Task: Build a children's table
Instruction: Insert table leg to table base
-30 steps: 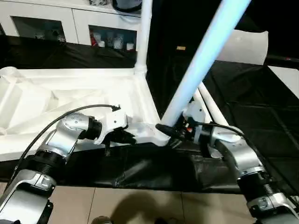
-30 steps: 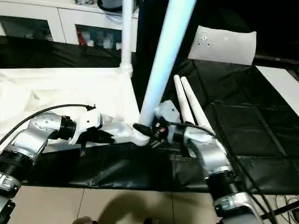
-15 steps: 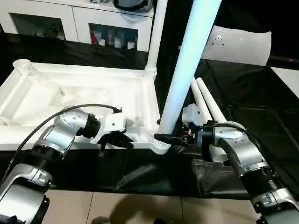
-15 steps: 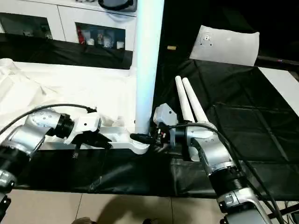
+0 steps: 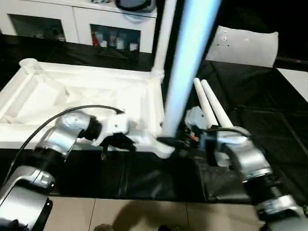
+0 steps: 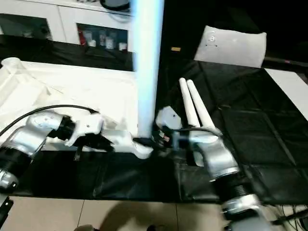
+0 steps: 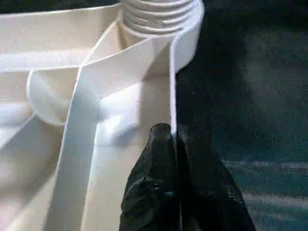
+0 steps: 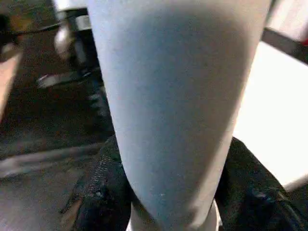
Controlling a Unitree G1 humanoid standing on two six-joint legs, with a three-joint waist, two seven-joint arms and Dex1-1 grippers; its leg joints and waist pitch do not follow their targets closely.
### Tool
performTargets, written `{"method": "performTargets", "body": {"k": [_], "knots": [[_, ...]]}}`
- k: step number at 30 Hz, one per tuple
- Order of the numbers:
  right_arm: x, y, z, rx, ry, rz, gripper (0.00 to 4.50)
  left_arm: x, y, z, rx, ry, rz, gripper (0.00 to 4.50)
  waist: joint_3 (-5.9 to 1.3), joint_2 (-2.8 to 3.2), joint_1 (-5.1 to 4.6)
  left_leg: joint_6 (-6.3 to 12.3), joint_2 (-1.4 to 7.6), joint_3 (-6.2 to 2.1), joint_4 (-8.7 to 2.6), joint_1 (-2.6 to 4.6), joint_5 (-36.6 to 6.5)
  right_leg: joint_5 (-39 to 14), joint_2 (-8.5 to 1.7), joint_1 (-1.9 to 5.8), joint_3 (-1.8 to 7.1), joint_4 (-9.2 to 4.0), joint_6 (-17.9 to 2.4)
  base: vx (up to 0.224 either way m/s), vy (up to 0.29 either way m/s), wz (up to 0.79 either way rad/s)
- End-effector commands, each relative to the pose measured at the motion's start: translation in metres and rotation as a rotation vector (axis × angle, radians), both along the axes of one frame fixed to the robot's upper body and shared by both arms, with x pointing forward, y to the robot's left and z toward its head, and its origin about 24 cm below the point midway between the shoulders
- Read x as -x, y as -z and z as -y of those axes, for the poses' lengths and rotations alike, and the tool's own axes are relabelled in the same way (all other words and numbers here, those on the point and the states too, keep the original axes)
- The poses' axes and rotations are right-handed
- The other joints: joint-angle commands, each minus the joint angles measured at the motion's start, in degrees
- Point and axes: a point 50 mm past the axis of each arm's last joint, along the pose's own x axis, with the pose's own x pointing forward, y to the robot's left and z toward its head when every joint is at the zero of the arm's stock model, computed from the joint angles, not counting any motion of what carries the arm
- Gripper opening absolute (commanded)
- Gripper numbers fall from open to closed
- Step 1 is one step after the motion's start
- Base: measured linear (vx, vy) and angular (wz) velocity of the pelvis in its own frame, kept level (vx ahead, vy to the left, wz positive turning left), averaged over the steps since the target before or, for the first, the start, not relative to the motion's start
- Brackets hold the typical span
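Note:
The white tabletop (image 5: 86, 96) lies upside down on black cloth, its ribbed underside facing up. One leg (image 5: 161, 38) stands in the far right corner socket. A second leg (image 5: 185, 62) stands nearly upright over the near right corner socket (image 5: 163, 144), and my right gripper (image 5: 171, 141) is shut on its lower end, a black finger (image 8: 101, 192) on each side. My left gripper (image 7: 171, 134) is shut on the tabletop's thin near rim, close to that socket. Two more legs (image 5: 211, 103) lie side by side on the cloth to the right.
A white cabinet (image 5: 72, 19) with dark compartments runs along the back. A white pillow-like slab (image 5: 248, 45) lies at the back right. The black cloth (image 5: 260, 110) ends at a tiled floor (image 5: 144, 216) just below my arms.
The leg in my right gripper has swung from leaning right to nearly upright over the near corner socket. My left gripper has kept its hold on the rim. The camera has shifted.

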Motion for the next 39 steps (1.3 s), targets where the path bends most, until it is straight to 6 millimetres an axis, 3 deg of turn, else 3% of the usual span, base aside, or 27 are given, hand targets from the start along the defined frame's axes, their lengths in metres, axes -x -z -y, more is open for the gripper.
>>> {"method": "performTargets", "body": {"k": [1,2,4,5,6,7,8,9,10,11,12,13,14,15,17,18,23,29,34,36,37,38,39], "knots": [[0.005,0.037,0.003,0.093,0.108,-0.168,1.91,-0.008,-0.017,0.007,0.107,-0.107,0.101,0.00,-1.55,0.88,-0.55,-0.23,1.05,-0.22,-4.66,0.25,-23.9,-36.9,-4.29,1.63,2.06,-5.29,-5.2,0.000,0.000,0.00],[0.001,0.036,-0.001,0.080,0.155,-0.164,1.91,-0.006,-0.017,0.008,0.144,-0.158,0.104,0.00,-1.32,0.61,-0.92,0.02,0.75,-0.28,-4.51,0.45,-24.8,-40.8,-4.22,1.37,1.71,-6.19,-3.5,0.000,0.000,0.00],[-0.007,0.034,-0.013,0.031,0.268,-0.182,1.91,0.002,-0.017,0.012,0.205,-0.264,0.108,0.00,-1.32,1.01,-1.73,-0.66,1.00,-0.82,-4.76,-0.19,-24.7,-40.7,-4.56,2.03,1.39,-5.83,-3.6,-0.065,0.009,-0.13],[-0.007,0.034,-0.013,0.031,0.268,-0.182,1.91,0.002,-0.017,0.012,0.205,-0.264,0.108,0.00,-0.96,1.17,-2.44,-0.85,1.08,-1.01,-5.05,-0.36,-25.7,-40.3,-4.31,1.81,1.10,-6.14,-3.9,0.000,0.000,0.00],[-0.012,0.033,-0.020,0.001,0.332,-0.202,1.91,0.008,-0.016,0.018,0.224,-0.308,0.106,0.00,-0.76,0.75,-3.00,-0.27,0.76,-0.79,-4.60,0.55,-28.0,-42.3,-4.03,1.02,0.87,-7.11,-2.8,0.000,0.000,0.00],[-0.017,0.032,-0.029,-0.031,0.410,-0.227,1.91,0.014,-0.014,0.027,0.225,-0.355,0.115,0.00,-1.10,0.81,-3.41,-0.92,1.16,-1.07,-4.63,0.47,-27.7,-40.5,-4.60,1.46,1.11,-6.10,-4.0,0.000,0.000,0.00],[-0.019,0.032,-0.032,-0.039,0.434,-0.234,1.91,0.016,-0.013,0.030,0.224,-0.370,0.119,0.00,-0.50,0.88,-4.32,-0.82,1.01,-1.35,-5.11,-0.33,-28.5,-42.1,-4.24,1.73,0.38,-6.62,-3.2,0.000,0.000,0.00],[-0.024,0.033,-0.043,-0.063,0.518,-0.266,1.91,0.023,-0.012,0.049,0.259,-0.415,0.104,0.00,-0.76,1.09,-4.66,-0.49,0.84,-1.17,-4.38,0.95,-29.4,-42.8,-4.47,1.28,0.23,-7.38,-2.6,0.000,0.000,0.00],[-0.024,0.033,-0.043,-0.063,0.518,-0.266,1.91,0.023,-0.012,0.049,0.259,-0.415,0.104,0.00,-0.60,1.07,-4.98,-0.24,0.88,-1.21,-4.47,0.84,-29.3,-41.7,-4.46,1.40,0.01,-7.36,-3.0,0.000,0.000,0.00],[-0.026,0.033,-0.047,-0.074,0.556,-0.284,1.91,0.024,-0.013,0.059,0.285,-0.444,0.098,0.00,-0.46,1.08,-5.07,0.58,0.62,-1.00,-4.45,0.75,-29.4,-41.6,-4.10,1.49,-0.63,-7.99,-2.1,0.000,0.000,0.00],[-0.028,0.032,-0.050,-0.080,0.583,-0.298,1.91,0.024,-0.014,0.066,0.303,-0.459,0.093,0.00,-0.29,1.03,-5.44,0.82,0.67,-0.86,-4.38,1.00,-29.2,-41.3,-4.33,1.32,-0.83,-8.08,-2.1,0.000,0.000,0.00],[-0.028,0.032,-0.050,-0.080,0.583,-0.298,1.91,0.024,-0.014,0.066,0.303,-0.459,0.093,0.00,-0.33,1.06,-5.39,1.10,0.47,-0.82,-4.32,1.03,-28.9,-41.4,-4.26,1.43,-1.05,-8.33,-1.7,0.000,0.000,0.00],[-0.029,0.030,-0.060,-0.090,0.591,-0.313,1.91,0.023,-0.017,0.079,0.319,-0.485,0.106,0.00,-0.58,1.11,-5.38,1.57,0.42,-0.67,-4.38,0.80,-27.5,-40.7,-4.52,1.75,-0.96,-8.21,-1.7,0.000,0.000,0.00],[-0.029,0.029,-0.064,-0.089,0.578,-0.314,1.91,0.022,-0.018,0.083,0.317,-0.494,0.121,0.00,-0.51,1.20,-5.34,1.73,0.54,-0.67,-4.58,0.51,-26.8,-39.7,-4.59,1.71,-0.76,-8.04,-2.0,0.000,0.000,0.00],[-0.028,0.029,-0.065,-0.073,0.565,-0.304,1.91,0.020,-0.019,0.085,0.315,-0.502,0.136,0.00,-0.51,1.35,-5.11,2.01,0.41,-0.47,-4.53,0.72,-26.7,-39.7,-4.63,1.31,-0.48,-8.10,-2.1,0.000,0.000,0.00],[-0.028,0.029,-0.065,-0.062,0.562,-0.296,1.91,0.019,-0.020,0.084,0.310,-0.511,0.147,0.00,-0.57,1.30,-5.16,1.96,0.48,-0.53,-4.72,0.30,-26.5,-39.0,-4.60,1.58,-0.40,-7.87,-2.2,0.000,0.000,0.00],[-0.027,0.031,-0.064,-0.047,0.564,-0.293,1.91,0.016,-0.018,0.075,0.236,-0.555,0.180,0.00,-0.67,1.71,-5.03,1.88,0.57,-0.47,-4.82,0.39,-26.7,-37.8,-4.59,1.43,-0.16,-7.69,-2.7,0.000,0.000,0.00],[-0.027,0.032,-0.058,-0.053,0.586,-0.285,1.91,0.011,-0.016,0.068,0.198,-0.591,0.222,0.00,-0.53,1.78,-5.14,1.57,0.49,-0.67,-4.79,0.62,-29.0,-40.3,-4.56,1.19,-0.64,-8.27,-1.6,0.000,0.000,0.00],[-0.022,0.018,-0.037,-0.216,0.469,-0.259,1.91,0.010,-0.014,0.052,0.200,-0.471,0.216,0.00,-0.53,1.57,-5.18,2.39,0.27,-0.78,-4.77,0.49,-29.6,-43.4,-4.64,1.35,-1.16,-9.17,0.3,0.000,0.000,0.00],[-0.017,0.017,-0.026,-0.215,0.398,-0.248,1.90,0.010,-0.015,0.044,0.182,-0.398,0.226,0.00,-0.62,1.80,-5.03,2.82,0.21,-0.82,-4.77,0.56,-28.9,-43.7,-4.77,1.66,-1.53,-9.66,0.5,0.000,0.000,0.00],[-0.015,0.018,-0.020,-0.203,0.364,-0.243,1.90,0.010,-0.015,0.040,0.173,-0.365,0.220,0.00,-0.91,1.92,-4.86,2.87,0.52,-0.82,-5.03,0.35,-27.4,-41.4,-4.99,2.24,-1.44,-9.34,-0.2,0.000,0.000,0.00],[-0.014,0.018,-0.019,-0.201,0.361,-0.242,1.90,0.010,-0.015,0.039,0.170,-0.362,0.219,0.00,-0.86,1.93,-4.79,2.80,0.75,-0.76,-5.24,0.26,-26.5,-40.1,-5.09,2.25,-1.29,-9.19,-1.0,0.000,0.000,0.00],[-0.011,0.020,-0.009,-0.173,0.327,-0.241,1.90,0.008,-0.015,0.032,0.142,-0.334,0.210,0.00,-0.75,1.93,-4.62,2.76,0.69,-0.56,-5.04,0.59,-26.3,-40.4,-5.10,1.91,-1.31,-9.43,-1.4,0.000,0.000,0.00]]}}
